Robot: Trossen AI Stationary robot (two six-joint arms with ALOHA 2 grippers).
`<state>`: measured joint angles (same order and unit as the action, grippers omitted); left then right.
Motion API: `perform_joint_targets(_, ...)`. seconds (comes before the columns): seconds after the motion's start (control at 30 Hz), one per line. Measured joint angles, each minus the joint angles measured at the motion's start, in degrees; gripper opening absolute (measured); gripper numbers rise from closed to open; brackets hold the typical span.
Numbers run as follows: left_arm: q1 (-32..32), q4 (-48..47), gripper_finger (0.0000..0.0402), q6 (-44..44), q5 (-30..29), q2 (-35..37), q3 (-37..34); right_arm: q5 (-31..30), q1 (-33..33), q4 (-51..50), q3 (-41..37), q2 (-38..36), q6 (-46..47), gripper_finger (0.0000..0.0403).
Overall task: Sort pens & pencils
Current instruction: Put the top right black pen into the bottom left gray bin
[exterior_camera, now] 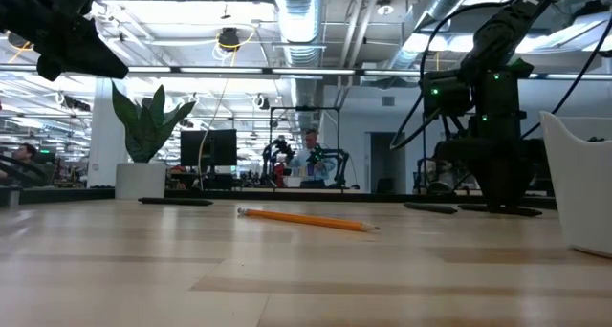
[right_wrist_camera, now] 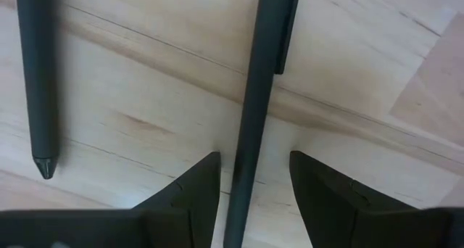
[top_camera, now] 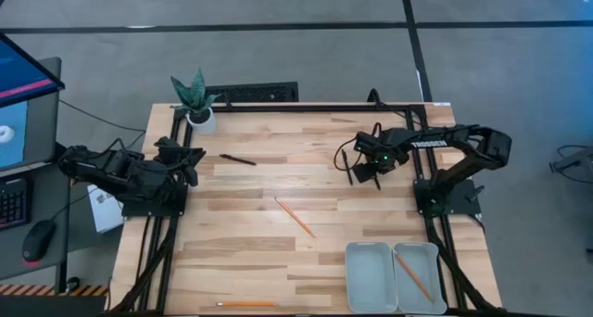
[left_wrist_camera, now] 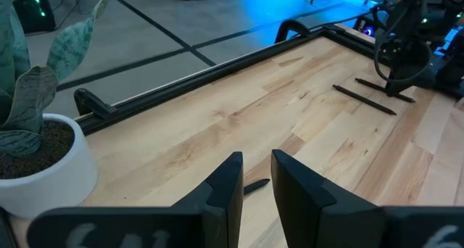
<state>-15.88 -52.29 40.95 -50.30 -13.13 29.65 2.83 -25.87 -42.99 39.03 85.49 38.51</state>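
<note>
Two hazards stand out, the larger at the right gripper (right_wrist_camera: pixel 254 186): it is low over the table's far right part with its fingers parted, straddling one black pen (right_wrist_camera: pixel 254 110) and not yet pinching it, while a second pen (right_wrist_camera: pixel 36 74) lies just beside. A closure off the pen's axis could roll the pen sideways into its neighbour, and a fingertip pressed too low could scrape the wood. The lesser hazard is a mix-up at the trays: of two pale trays at the near right edge, the right tray (top_camera: pixel 435 257) already holds an orange pencil (top_camera: pixel 413 276), so a pen dropped there would spoil the sort; the left tray (top_camera: pixel 357 261) appears empty. The left gripper (left_wrist_camera: pixel 254 183) waits raised at the left side, its fingers set narrow with nothing between them; a third pen (top_camera: pixel 238 159) lies toward the far left, near enough that a careless sweep might knock it. The wooden table (top_camera: pixel 241 261), light planks in a dark frame, also carries a loose pencil (top_camera: pixel 295 217) near centre, another pencil (top_camera: pixel 246 304) on the near edge, and a potted plant (top_camera: pixel 196 102) at the far left corner. Beyond lies grey flooring with dark lines, a monitor (top_camera: pixel 23 104) at left, and an open workshop with ceiling ducts.
</note>
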Motion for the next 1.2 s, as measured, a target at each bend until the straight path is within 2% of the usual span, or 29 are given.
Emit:
perform_joint_targets(0.57,0.0,0.0,0.0064,0.0,0.0,0.0,0.0,0.0,0.0,0.2,0.0,0.0,0.0,0.0169)
perform_joint_targets(1.2,0.0,0.0,0.0064,0.0,0.0,0.0,0.0,0.0,0.0,0.5,0.0,0.1,0.0,0.0096)
